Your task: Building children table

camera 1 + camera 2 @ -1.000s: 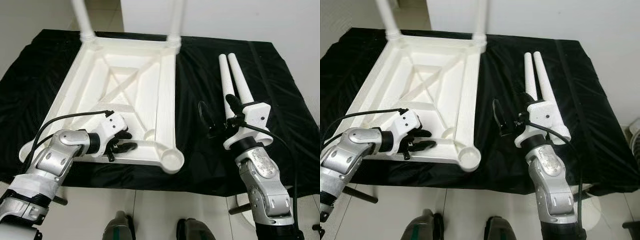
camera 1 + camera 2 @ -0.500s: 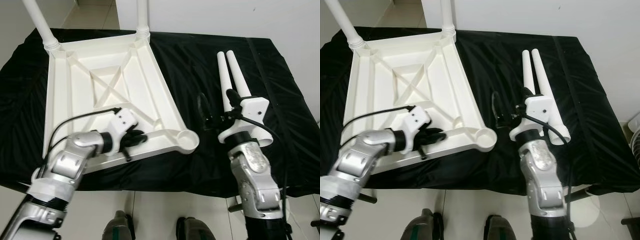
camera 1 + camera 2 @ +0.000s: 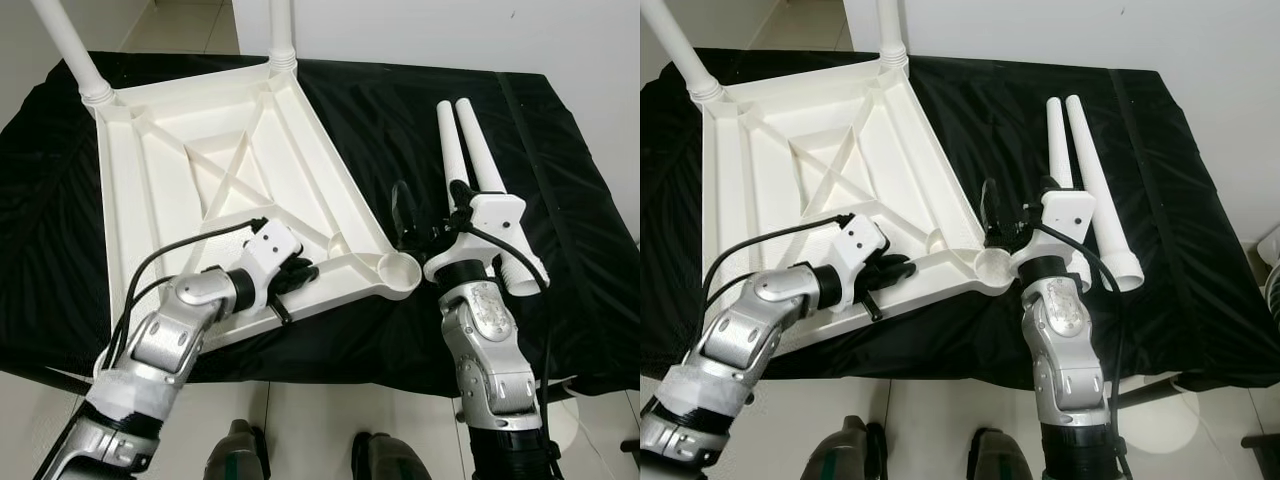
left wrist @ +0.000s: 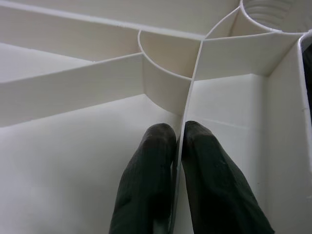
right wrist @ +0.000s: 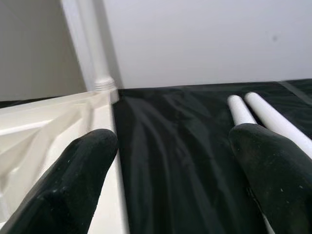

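Note:
A white plastic table top (image 3: pixel 160 190) lies upside down on the black cloth. Two legs (image 3: pixel 65 45) stand screwed into its far corners. My left gripper (image 3: pixel 298 275) is shut on a thin rib (image 4: pixel 192 83) near the top's front edge, with both fingers (image 4: pixel 146 185) pinching it. The empty corner socket (image 3: pixel 400 268) sits just left of my right gripper (image 3: pixel 427 200), which is open and holds nothing. Two loose white legs (image 3: pixel 478 150) lie side by side behind that gripper; its wrist view shows them as loose legs (image 5: pixel 243 114) past one finger (image 5: pixel 273 165).
The black cloth (image 3: pixel 560 130) covers the whole work surface and hangs over its front edge. A white wall rises behind it. Tiled floor and my feet (image 3: pixel 240 450) are below the near edge.
The table top has swung round with my left gripper shut on its rib. Its near empty corner has moved right, up against my right gripper. The right gripper stays open.

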